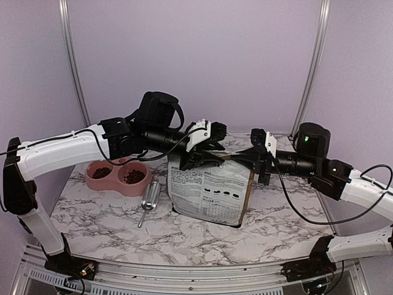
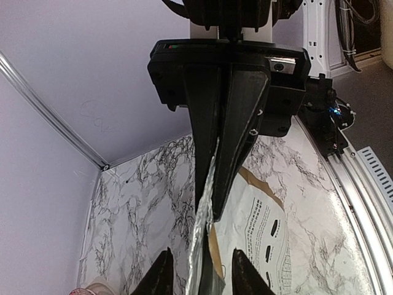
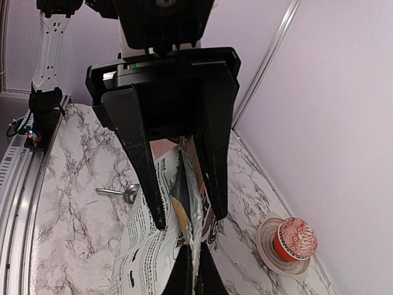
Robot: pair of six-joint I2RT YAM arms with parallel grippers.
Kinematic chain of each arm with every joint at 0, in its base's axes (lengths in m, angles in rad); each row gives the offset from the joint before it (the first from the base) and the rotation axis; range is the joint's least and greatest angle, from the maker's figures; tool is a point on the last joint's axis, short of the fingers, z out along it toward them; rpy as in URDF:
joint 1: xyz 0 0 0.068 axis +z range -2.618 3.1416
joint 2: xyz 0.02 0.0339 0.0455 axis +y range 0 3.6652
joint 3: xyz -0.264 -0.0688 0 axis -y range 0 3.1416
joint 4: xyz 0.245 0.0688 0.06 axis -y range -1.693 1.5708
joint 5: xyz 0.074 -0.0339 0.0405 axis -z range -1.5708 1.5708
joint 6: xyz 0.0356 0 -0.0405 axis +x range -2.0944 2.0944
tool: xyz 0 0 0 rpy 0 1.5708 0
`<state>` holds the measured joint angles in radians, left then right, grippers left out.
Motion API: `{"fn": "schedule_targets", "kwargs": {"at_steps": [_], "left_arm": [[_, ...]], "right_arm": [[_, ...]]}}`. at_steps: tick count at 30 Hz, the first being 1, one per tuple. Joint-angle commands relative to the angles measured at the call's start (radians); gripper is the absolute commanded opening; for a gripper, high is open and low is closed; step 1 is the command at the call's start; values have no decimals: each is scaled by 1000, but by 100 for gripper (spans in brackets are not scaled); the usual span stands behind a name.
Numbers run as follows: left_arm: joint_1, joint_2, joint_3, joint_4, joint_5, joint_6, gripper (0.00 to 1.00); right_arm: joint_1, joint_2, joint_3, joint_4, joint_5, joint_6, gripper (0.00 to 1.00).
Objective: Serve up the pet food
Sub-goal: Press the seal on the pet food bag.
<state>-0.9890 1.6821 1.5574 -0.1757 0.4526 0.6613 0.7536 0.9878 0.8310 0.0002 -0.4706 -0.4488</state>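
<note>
The pet food shows as dark kibble [image 1: 134, 176] in both cups of a pink double bowl [image 1: 116, 183] at the left. The printed paper bag [image 1: 209, 192] stands at the table's middle. My right gripper [image 1: 238, 156] is shut on the bag's foil-lined top edge; in the right wrist view [image 3: 195, 270] its fingers pinch that edge. My left gripper [image 1: 202, 155] is open, with one finger on each side of the same top edge and not touching it, as the left wrist view [image 2: 199, 276] shows. The bag's inside is hidden.
A metal scoop [image 1: 149, 200] lies on the table between the bowl and the bag. A small red cup with a white pattern [image 3: 293, 238] sits on a small plate [image 3: 270, 251] near the back right wall. Purple walls close in the back and sides.
</note>
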Motion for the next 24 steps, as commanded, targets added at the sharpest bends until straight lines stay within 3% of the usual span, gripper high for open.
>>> {"fn": "schedule_targets", "kwargs": {"at_steps": [1,8,12,22,24], "left_arm": [[-22,15,14,34,-19,12,31],[-48,31,3,47,-93,44,25],[-56,30,-16,84,-162,49,1],[-55,-25,-104,120,-280,131,0],[-41,-34,-107,95,-269,145,3]], "right_arm": [[3,-21,2,38,-21,2,0],[3,-36,-1,38,-31,5,0],[2,-42,-2,38,-41,7,0],[3,-65,-10,44,-47,10,0],[3,-71,-12,46,-48,8,0]]}}
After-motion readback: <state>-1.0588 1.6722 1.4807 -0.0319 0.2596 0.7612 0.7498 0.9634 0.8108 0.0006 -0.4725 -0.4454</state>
